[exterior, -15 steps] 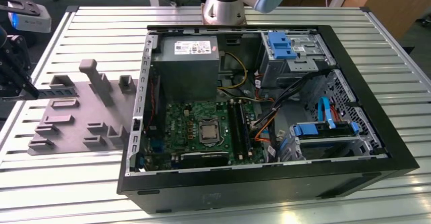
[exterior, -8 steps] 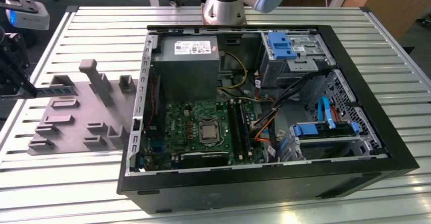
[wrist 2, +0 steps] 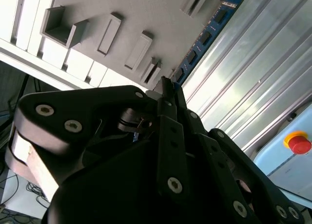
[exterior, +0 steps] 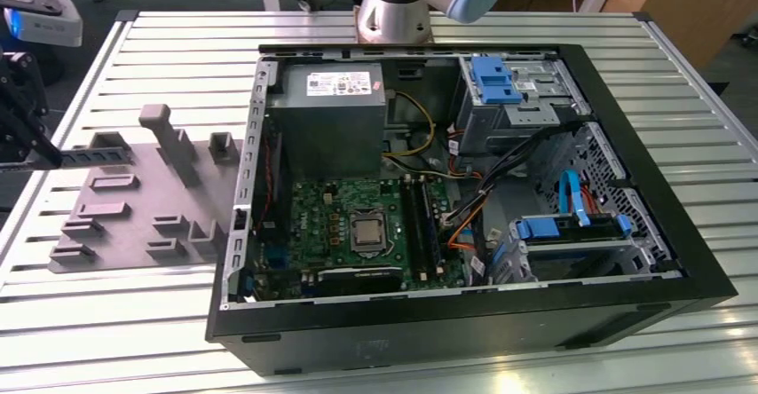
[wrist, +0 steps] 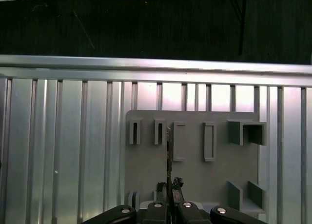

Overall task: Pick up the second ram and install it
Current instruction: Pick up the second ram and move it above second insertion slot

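Note:
My gripper (wrist 2: 168, 87) is shut on one end of the second ram (wrist 2: 207, 33), a long blue-green stick with dark chips that reaches out past the fingertips. In the first wrist view the ram (wrist: 168, 151) shows edge-on as a thin line rising from the gripper (wrist: 168, 186), above the grey holder plate (wrist: 195, 185). At the exterior view's far left the gripper (exterior: 39, 156) hovers at the plate's edge with the ram (exterior: 89, 155) sticking out level over it. The motherboard's long black slots (exterior: 417, 224) lie inside the open computer case (exterior: 474, 323), well to the exterior view's right.
The grey holder plate (exterior: 142, 208) carries several raised pockets and an upright post (exterior: 166, 141). Inside the case sit a power supply (exterior: 326, 114), blue drive brackets (exterior: 498, 79) and loose cables (exterior: 468, 221). A red button (wrist 2: 298, 143) shows past the ribbed metal table (exterior: 142, 323).

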You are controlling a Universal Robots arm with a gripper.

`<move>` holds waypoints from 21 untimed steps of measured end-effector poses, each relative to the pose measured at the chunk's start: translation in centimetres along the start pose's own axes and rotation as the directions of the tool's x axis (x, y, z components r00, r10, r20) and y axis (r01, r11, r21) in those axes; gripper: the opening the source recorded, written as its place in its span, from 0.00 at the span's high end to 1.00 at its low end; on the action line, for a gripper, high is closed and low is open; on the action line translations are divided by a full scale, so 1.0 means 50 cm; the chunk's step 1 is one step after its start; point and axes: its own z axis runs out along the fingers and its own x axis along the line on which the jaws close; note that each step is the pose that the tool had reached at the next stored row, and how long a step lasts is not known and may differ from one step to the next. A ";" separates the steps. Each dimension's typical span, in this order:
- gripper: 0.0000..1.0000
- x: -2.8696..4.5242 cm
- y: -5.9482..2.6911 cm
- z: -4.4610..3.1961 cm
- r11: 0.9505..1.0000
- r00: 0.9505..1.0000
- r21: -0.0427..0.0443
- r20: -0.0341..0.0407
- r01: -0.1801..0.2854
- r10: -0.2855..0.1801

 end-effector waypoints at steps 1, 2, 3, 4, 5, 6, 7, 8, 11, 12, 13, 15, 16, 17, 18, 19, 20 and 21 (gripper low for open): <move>0.86 0.000 0.000 -0.001 1.000 1.000 0.000 0.000 0.000 0.000; 0.86 0.000 0.000 -0.003 1.000 1.000 0.000 0.000 0.000 0.000; 0.86 0.000 0.000 -0.004 1.000 1.000 0.000 0.000 0.000 0.000; 0.86 0.000 0.000 -0.006 1.000 1.000 0.000 0.000 0.000 0.000; 0.86 0.000 0.000 -0.007 1.000 1.000 0.000 0.000 0.000 0.000; 0.86 0.000 0.000 -0.008 1.000 1.000 0.000 0.000 0.000 0.000; 0.86 0.000 0.000 -0.010 1.000 1.000 0.000 0.000 0.000 0.000; 0.86 0.000 0.001 -0.011 1.000 1.000 0.000 0.000 0.000 0.000; 0.86 -0.001 0.001 -0.016 1.000 1.000 0.000 0.000 0.000 0.000; 0.86 -0.001 0.001 -0.018 1.000 1.000 0.000 0.000 0.000 0.000; 0.86 -0.001 0.001 -0.019 1.000 1.000 0.000 0.000 0.000 0.000; 0.86 -0.001 0.001 -0.022 1.000 1.000 0.000 0.000 0.000 0.000; 0.86 -0.001 0.001 -0.024 1.000 1.000 0.000 0.000 0.000 0.000; 0.86 -0.001 0.001 -0.025 1.000 1.000 0.000 0.000 0.000 0.000; 0.86 -0.001 0.001 -0.027 1.000 1.000 0.000 0.000 0.000 0.000; 0.86 -0.001 0.001 -0.028 1.000 1.000 0.000 0.000 0.000 0.000; 0.86 -0.001 0.001 -0.029 1.000 1.000 0.000 0.000 0.000 0.000; 0.86 -0.001 0.001 -0.031 1.000 1.000 0.000 0.000 0.000 0.000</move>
